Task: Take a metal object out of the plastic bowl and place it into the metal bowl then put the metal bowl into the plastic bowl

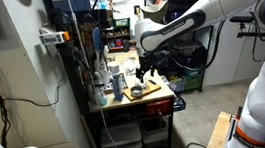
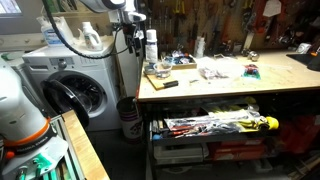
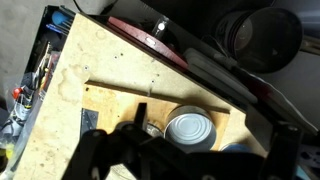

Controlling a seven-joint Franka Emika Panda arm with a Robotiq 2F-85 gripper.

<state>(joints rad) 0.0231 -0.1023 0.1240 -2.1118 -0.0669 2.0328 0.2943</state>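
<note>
carefully: the claw [image 3: 190,165] hangs spread apart over the metal bowl [image 3: 190,130]; centre it, descend straight, then close gently.

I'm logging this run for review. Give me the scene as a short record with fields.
surface: workbench
hand: open, empty, over the bench's end
metal bowl: on a wooden board, under the hand
plastic bowl: beside the metal bowl
nearby: washer beside the bench
</note>
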